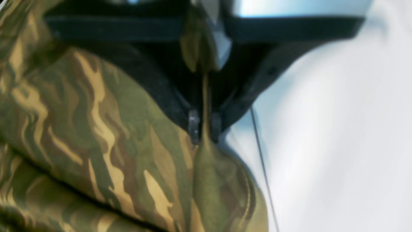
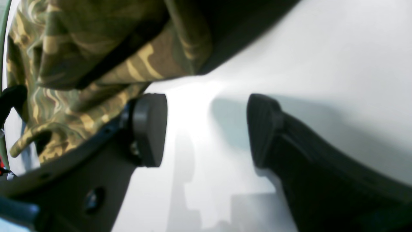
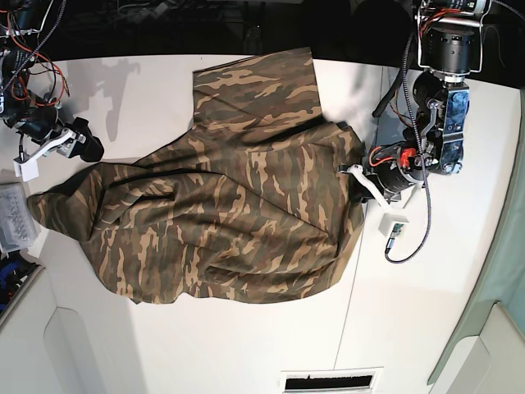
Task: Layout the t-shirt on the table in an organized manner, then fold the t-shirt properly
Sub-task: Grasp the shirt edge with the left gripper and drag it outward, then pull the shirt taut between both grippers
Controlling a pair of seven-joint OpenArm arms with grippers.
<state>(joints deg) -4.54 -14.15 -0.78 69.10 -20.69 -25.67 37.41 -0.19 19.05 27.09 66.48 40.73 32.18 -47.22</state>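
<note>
The camouflage t-shirt [image 3: 238,197] lies crumpled and partly spread across the middle of the white table [image 3: 205,345]. My left gripper [image 3: 362,176] is at the shirt's right edge. In the left wrist view the left gripper [image 1: 204,127] is shut on a thin fold of the t-shirt [image 1: 106,135], with cloth running up between the jaws. My right gripper [image 3: 82,144] hovers near the shirt's left end. In the right wrist view the right gripper [image 2: 206,129] is open over bare table [image 2: 322,58], with nothing between its pads [image 2: 149,129]; the t-shirt [image 2: 96,48] bunches just beside one of them.
A thin dark seam [image 1: 261,164] crosses the tabletop beside the gripped fold. A small white box with a green board [image 3: 393,227] and looping cables lie right of the shirt. A slotted vent [image 3: 328,382] sits at the front edge. A tray of small parts [image 3: 12,217] is at the far left.
</note>
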